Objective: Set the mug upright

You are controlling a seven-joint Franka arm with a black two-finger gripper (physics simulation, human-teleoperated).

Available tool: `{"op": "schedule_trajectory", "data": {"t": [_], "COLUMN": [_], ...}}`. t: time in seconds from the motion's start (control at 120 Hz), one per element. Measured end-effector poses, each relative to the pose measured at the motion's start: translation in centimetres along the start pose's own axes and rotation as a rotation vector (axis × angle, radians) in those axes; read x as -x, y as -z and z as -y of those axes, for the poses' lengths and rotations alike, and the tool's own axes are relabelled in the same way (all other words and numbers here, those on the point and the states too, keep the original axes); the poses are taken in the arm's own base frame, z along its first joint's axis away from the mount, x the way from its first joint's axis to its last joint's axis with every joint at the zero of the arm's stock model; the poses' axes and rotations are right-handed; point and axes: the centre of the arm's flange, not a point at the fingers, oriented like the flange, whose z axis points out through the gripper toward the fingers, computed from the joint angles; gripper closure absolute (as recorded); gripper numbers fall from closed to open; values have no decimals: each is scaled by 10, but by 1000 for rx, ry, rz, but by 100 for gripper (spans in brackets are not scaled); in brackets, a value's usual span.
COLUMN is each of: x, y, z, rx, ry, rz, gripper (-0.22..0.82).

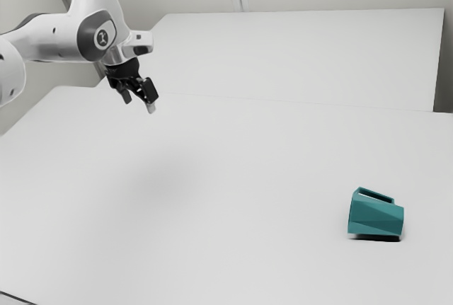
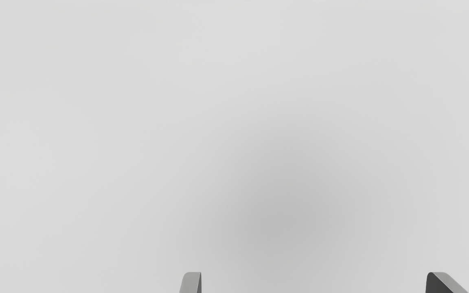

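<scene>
My gripper (image 1: 139, 104) hangs above the table at the exterior view's upper left, open and well apart from the mug. In the wrist view the gripper (image 2: 313, 283) has its two fingertips spread wide, with bare table surface beyond them. A teal faceted mug (image 1: 376, 216) lies on its side near the exterior view's right edge, its handle (image 1: 375, 195) on the upper side. Which way its mouth faces I cannot tell.
The white tabletop (image 1: 241, 170) spreads beneath the arm and mug. A second white surface (image 1: 297, 57) adjoins it behind, below pale walls. A soft shadow lies on the table below my hand.
</scene>
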Motion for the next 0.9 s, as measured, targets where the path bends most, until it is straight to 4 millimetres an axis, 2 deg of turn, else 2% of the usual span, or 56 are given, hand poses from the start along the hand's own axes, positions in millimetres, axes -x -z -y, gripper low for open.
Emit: {"op": "schedule_trajectory", "data": {"t": [0.092,0.133,0.242,0.308,0.442,0.567,0.758,0.9], "x": [3,5,1,3,6,-4,-25,-32], "y": [-2,4,20,19,2,-17,-59,-94], "z": [0,-3,-29,-46,-86,-131,-229,-265], "rx": [5,5,74,135,224,299,428,530], "ry": [15,17,19,27,25,14,-31,13], "rz": [-7,-22,-73,-80,-58,-47,-3,43], "gripper": [0,0,0,0,0,0,0,0]}}
